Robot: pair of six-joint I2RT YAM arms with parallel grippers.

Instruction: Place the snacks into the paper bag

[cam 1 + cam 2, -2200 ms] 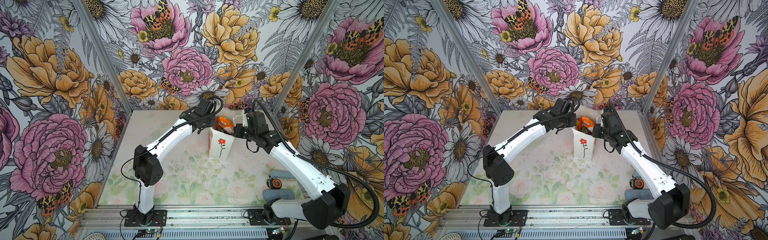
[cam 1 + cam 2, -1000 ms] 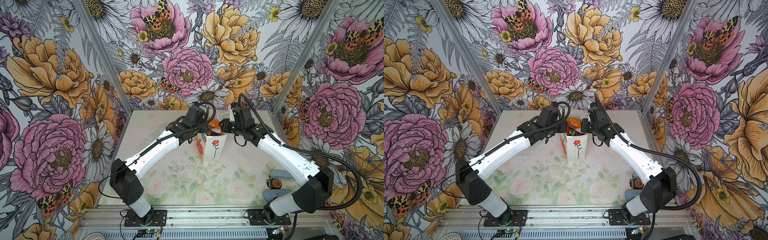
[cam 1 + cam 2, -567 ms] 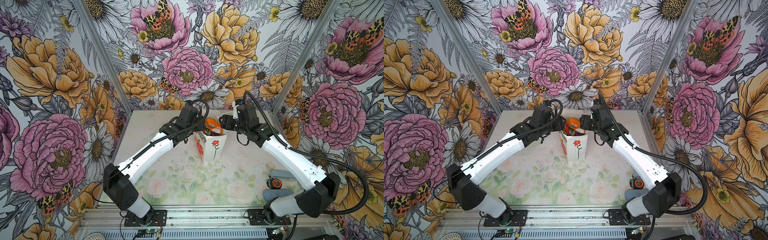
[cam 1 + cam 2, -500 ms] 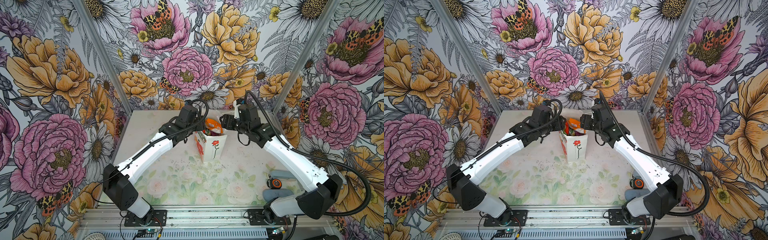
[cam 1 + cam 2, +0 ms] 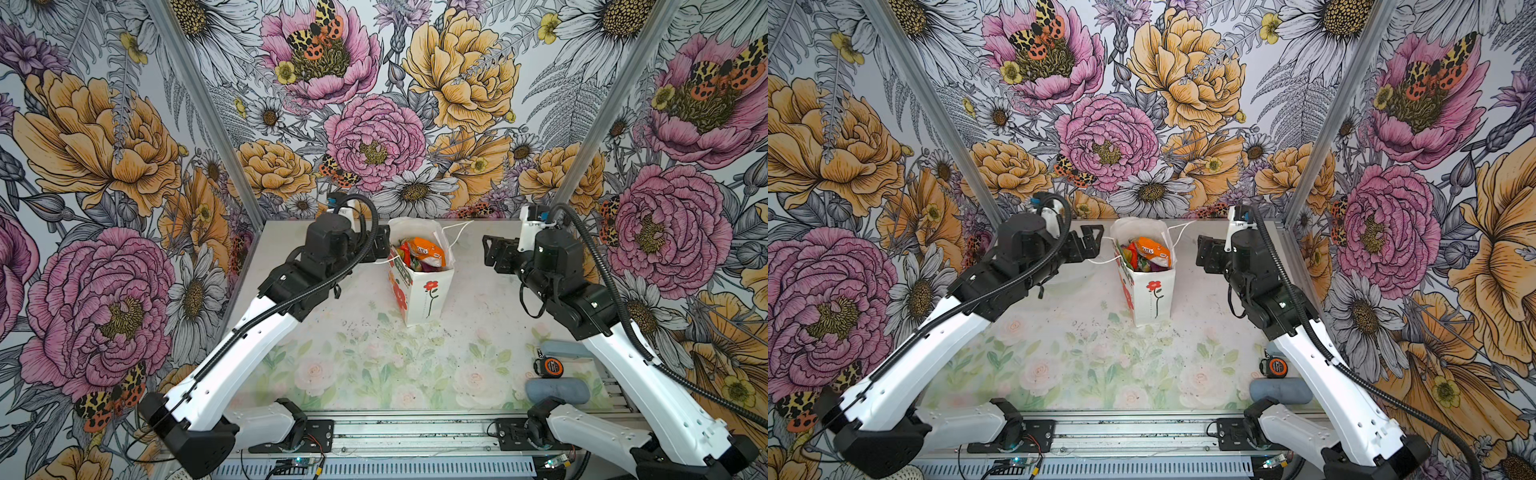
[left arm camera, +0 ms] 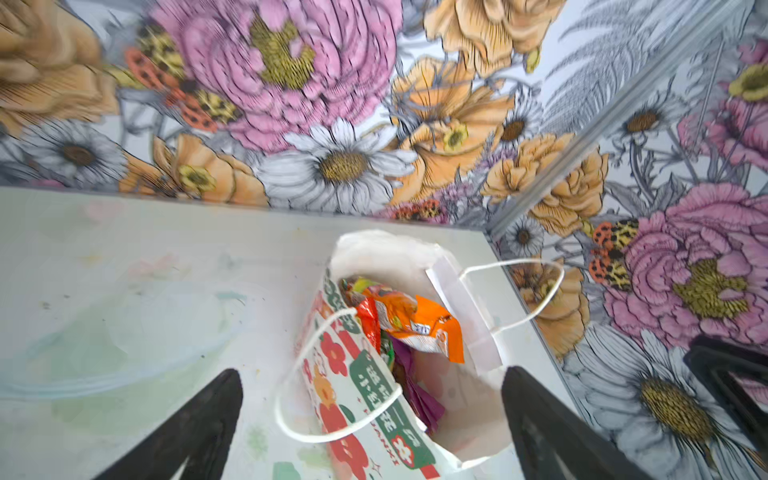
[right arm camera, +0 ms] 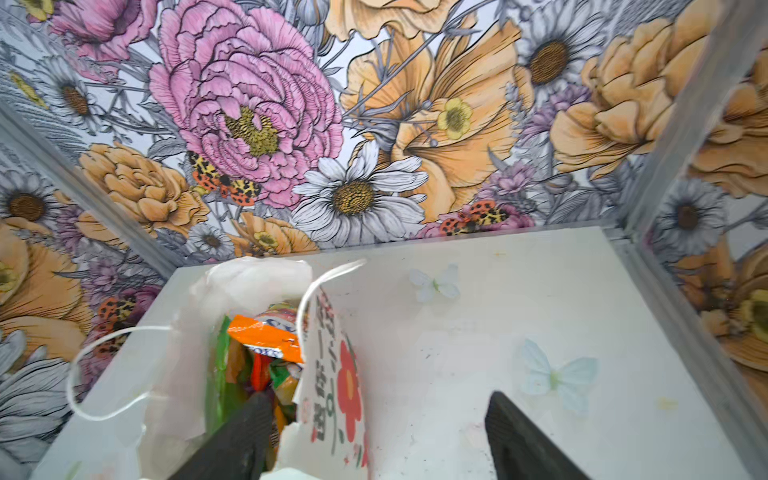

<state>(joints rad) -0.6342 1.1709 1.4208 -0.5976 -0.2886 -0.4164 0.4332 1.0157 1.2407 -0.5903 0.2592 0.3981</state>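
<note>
Snacks [image 5: 420,254]: all seen ones sit inside the bag [image 5: 432,299]. An orange packet lies on top, with red, green and purple ones under it, showing at the open mouth.

Bag: stands upright on the worktop [image 5: 332,336], just above frame centre in both top views, with the red flower print facing the camera. One cord handle [image 6: 307,374] droops to frame left, the other to the upper right.

Left fingers [image 6: 195,419]: spread wide and holding nothing. In a top view they sit just left of the bag mouth [image 5: 1092,228]. In the wrist view the near handle loop lies between them; contact cannot be told.

Right fingers [image 7: 523,440]: spread wide and empty. In a top view they are right of the bag and apart from it [image 5: 492,251].

Lower right of frame: tape measure [image 5: 552,366] lies between two grey-blue cases [image 5: 557,390], well apart from the bag.
</note>
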